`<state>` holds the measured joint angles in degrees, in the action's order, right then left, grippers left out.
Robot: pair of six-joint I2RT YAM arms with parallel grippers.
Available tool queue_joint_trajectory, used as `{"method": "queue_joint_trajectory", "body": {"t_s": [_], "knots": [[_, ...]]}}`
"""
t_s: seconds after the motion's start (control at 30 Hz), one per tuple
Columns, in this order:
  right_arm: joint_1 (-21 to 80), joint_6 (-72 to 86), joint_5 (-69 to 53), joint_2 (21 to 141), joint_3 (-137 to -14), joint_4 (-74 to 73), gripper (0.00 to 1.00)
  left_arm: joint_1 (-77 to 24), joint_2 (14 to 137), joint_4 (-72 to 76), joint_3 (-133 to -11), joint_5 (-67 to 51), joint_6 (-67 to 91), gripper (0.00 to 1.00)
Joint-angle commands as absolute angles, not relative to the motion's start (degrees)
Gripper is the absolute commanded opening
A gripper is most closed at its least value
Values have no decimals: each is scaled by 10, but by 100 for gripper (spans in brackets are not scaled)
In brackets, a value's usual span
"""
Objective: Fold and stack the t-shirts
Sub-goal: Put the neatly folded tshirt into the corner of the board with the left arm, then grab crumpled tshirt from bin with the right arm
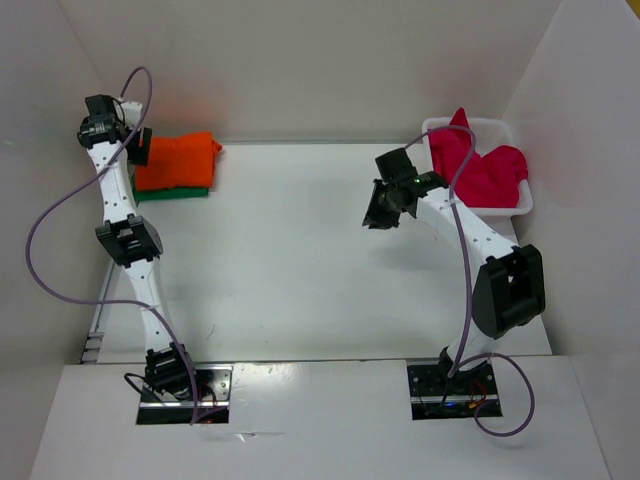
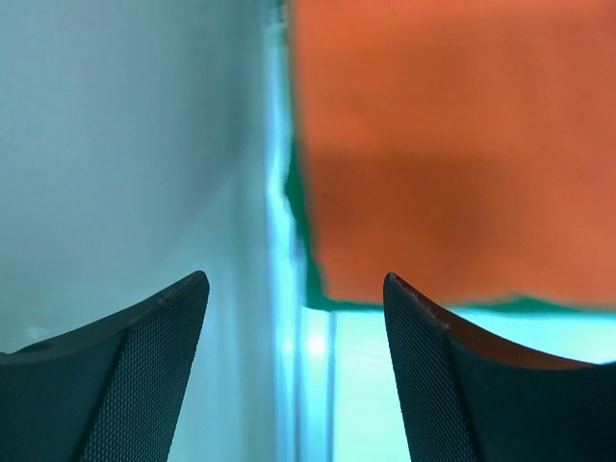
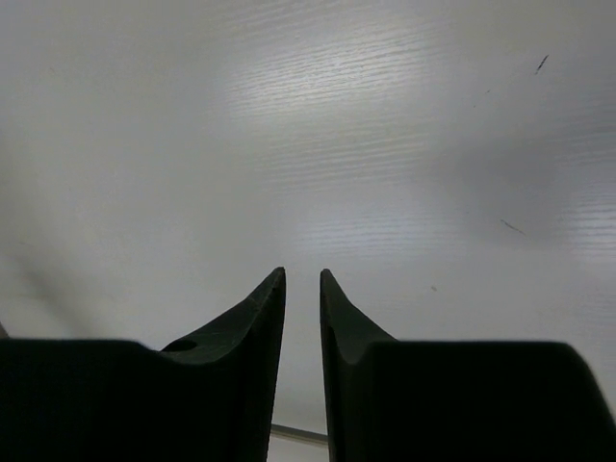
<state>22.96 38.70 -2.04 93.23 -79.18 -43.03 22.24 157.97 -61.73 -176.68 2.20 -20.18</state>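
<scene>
- red t-shirt (image 1: 480,170) heaped in the basket (image 1: 497,126), far right; soft, light and limp, likely to sag; best pinched at a raised fold
- orange t-shirt (image 1: 175,160) folded on the green t-shirt (image 1: 172,194), far left of the tabletop (image 1: 300,260)
- left fingers (image 2: 125,375) spread wide, empty, beside the orange edge; right fingers (image 3: 231,366) nearly together, a slit between, nothing in it
- left wrist view shows the stack's edge close; only overhead shows the basket
</scene>
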Motion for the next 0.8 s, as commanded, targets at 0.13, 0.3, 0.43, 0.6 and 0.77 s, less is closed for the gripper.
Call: {"method": "queue_joint_trajectory", "body": {"t_s": [0.13, 0.3, 0.43, 0.6, 0.77], "knots": [[229, 375, 140, 896, -858, -479, 54, 175, 1465, -746, -1771, -150, -224, 85], [170, 369, 225, 917, -904, -446, 75, 153, 1321, -746, -1617, -327, -263, 90], [100, 375, 246, 988, -953, -390, 82, 110, 1246, -746, -1504, -372, -286, 99], [38, 416, 342, 1051, -985, -342, 84, 69, 1080, -547, -1150, -349, -266, 99], [8, 439, 434, 1154, -1056, -361, 90, 59, 1062, -519, -1073, -359, -220, 99]]}}
